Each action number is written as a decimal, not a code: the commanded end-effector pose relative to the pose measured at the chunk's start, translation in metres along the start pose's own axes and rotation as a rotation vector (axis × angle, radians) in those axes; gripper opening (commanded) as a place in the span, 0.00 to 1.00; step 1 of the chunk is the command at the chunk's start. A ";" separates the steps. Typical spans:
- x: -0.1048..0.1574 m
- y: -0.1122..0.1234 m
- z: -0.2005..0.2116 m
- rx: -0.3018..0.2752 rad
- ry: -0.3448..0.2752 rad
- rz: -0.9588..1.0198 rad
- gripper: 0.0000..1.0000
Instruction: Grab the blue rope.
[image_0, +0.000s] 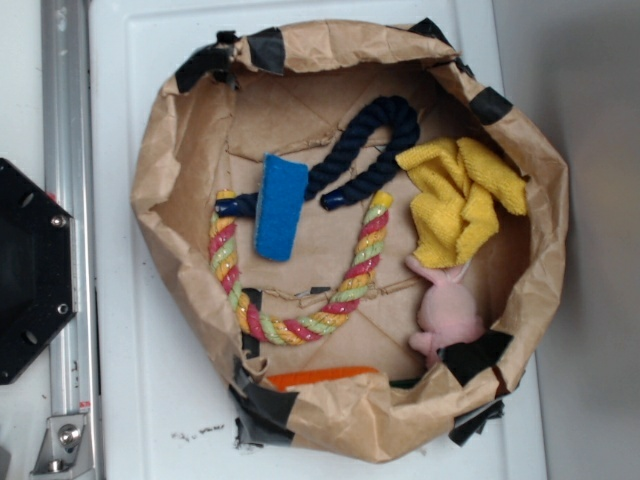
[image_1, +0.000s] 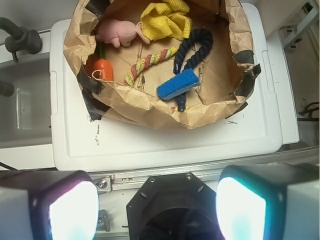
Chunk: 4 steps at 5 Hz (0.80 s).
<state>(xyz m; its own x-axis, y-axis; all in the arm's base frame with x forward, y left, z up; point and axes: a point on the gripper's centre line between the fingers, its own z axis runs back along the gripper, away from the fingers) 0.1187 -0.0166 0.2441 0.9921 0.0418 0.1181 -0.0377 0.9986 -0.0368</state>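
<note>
Well back, spread fingers (image_1: 72, 207) hang apart from blue rope (image_1: 196, 46).

Blue rope (image_0: 365, 150) (image_1: 195, 46) — navy, twisted, curved

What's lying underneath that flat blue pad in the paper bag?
The blue pad lies across the blue rope: one taped end pokes out at its left, the rest curves away to its right. The stretch of rope beneath the pad is hidden.

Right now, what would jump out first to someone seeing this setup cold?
The crumpled brown paper nest fills the white surface. Inside it the multicoloured rope curls near the middle, with the blue rope bent above it, partly under a bright blue pad. A yellow cloth and pink plush toy sit right of the ropes; the gripper hangs open, well off the nest.
</note>
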 end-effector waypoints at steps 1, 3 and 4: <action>0.000 0.000 0.000 0.000 0.000 0.000 1.00; 0.090 0.039 -0.098 0.028 -0.064 -0.141 1.00; 0.115 0.039 -0.135 0.061 -0.048 -0.184 1.00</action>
<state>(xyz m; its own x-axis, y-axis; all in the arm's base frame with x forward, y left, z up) 0.2431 0.0245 0.1109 0.9824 -0.1370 0.1272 0.1328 0.9903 0.0406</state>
